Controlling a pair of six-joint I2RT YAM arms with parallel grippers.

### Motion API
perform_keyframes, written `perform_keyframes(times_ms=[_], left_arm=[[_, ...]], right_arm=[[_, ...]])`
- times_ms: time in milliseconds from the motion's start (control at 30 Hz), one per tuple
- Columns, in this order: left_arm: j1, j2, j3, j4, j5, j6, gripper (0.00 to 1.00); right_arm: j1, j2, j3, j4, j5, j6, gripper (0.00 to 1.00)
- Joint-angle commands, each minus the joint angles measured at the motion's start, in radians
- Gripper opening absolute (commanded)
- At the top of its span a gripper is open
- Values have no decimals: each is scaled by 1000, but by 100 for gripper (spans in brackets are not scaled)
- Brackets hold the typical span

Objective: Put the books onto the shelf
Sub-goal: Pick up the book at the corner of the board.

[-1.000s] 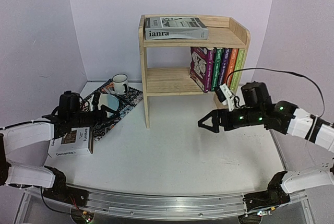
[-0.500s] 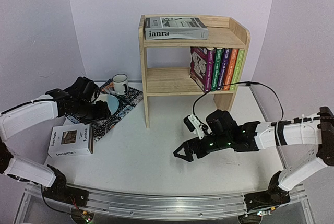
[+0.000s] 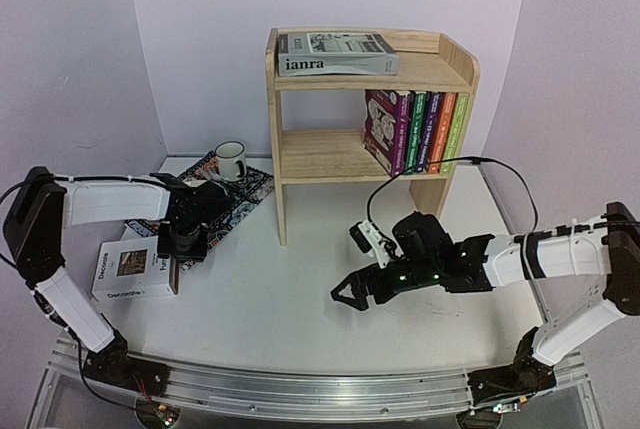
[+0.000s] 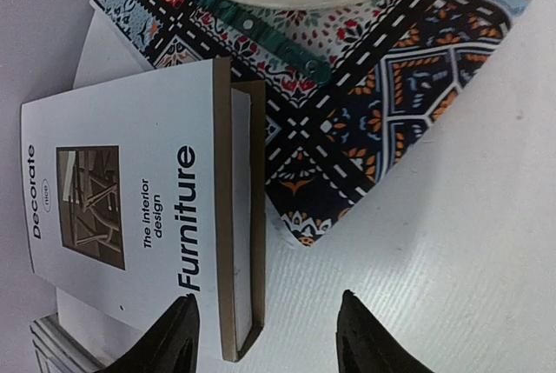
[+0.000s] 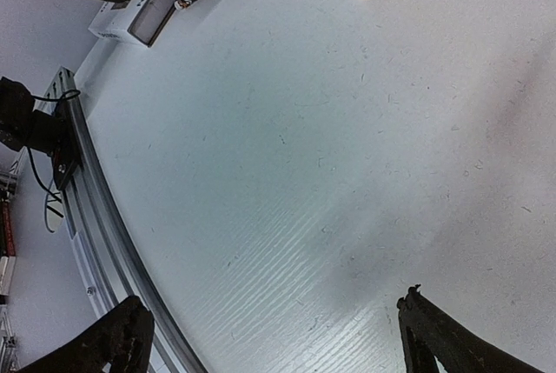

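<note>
While my left gripper (image 4: 268, 305) hangs part-spread and empty over the page edge of the Decorate book (image 4: 122, 216), I'd drop lower, straddle that thick edge squarely and pinch before lifting. Book lies flat on the table (image 3: 330, 279), corner against the placemat (image 4: 391, 86), well left of the shelf (image 3: 330, 154). Right gripper (image 3: 345, 296) spread wide, empty. Risk, I think: cover flops open.

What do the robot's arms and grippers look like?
The left arm and right arm have white shells and black joints. The left gripper and right gripper are black, with pointed fingers. Green lights glow near the right wrist, and a thin black cable loops above it.
</note>
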Motion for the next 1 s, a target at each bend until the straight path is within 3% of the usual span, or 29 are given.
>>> perform_keyframes(times_ms=[0, 533, 800, 967], left_arm=[[3, 92, 18, -34, -111, -66, 52], [36, 197, 13, -45, -190, -129, 31], [56, 203, -17, -57, -196, -152, 31], [59, 187, -26, -77, -219, -184, 24]], right_arm=[[3, -49, -28, 16, 25, -11, 98], [3, -56, -36, -9, 32, -19, 98], [3, -25, -17, -12, 10, -23, 98], [3, -20, -8, -16, 8, -28, 98]])
